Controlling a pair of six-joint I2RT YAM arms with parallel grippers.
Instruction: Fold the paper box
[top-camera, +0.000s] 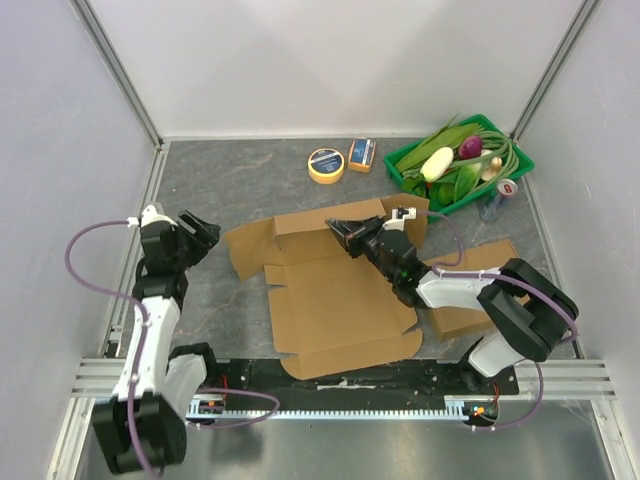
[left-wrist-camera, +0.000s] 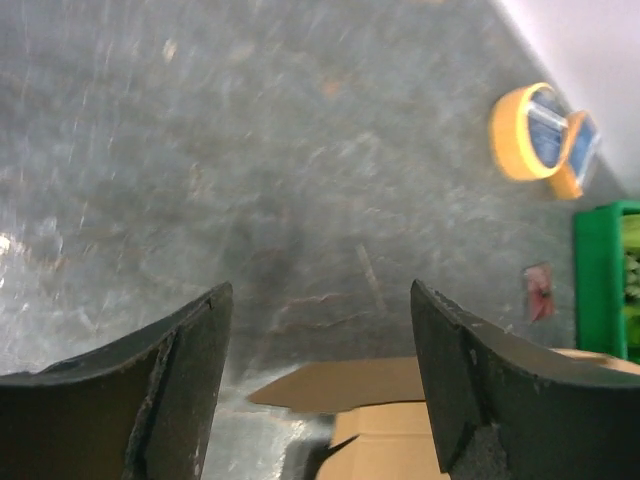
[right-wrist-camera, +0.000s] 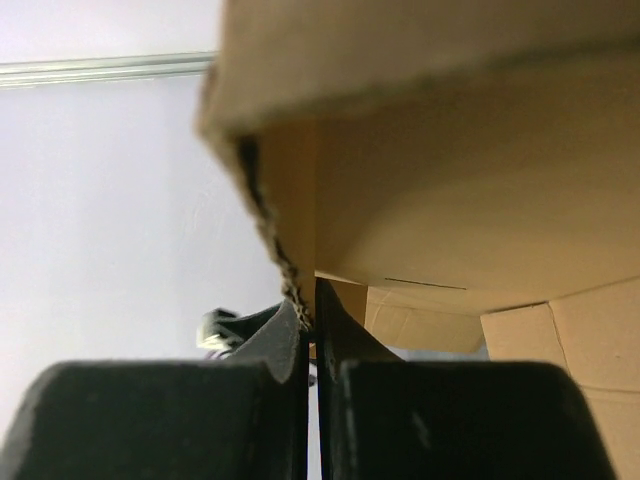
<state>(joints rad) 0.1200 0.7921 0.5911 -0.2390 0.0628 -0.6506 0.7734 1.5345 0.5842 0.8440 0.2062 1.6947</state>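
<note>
A flat brown cardboard box blank (top-camera: 335, 300) lies unfolded in the middle of the table. My right gripper (top-camera: 345, 234) is shut on the edge of one of its flaps (right-wrist-camera: 300, 270), pinched between the fingertips and lifted, so the cardboard fills the right wrist view. My left gripper (top-camera: 200, 232) is open and empty above the bare table to the left of the box. In the left wrist view the left corner flap (left-wrist-camera: 350, 385) shows between and beyond the two fingers (left-wrist-camera: 190, 370).
A yellow tape roll (top-camera: 326, 165) and a small orange-blue box (top-camera: 362, 154) lie at the back. A green basket (top-camera: 520, 170) of vegetables stands at the back right, with a can (top-camera: 497, 198) beside it. A second cardboard piece (top-camera: 470, 300) lies under the right arm.
</note>
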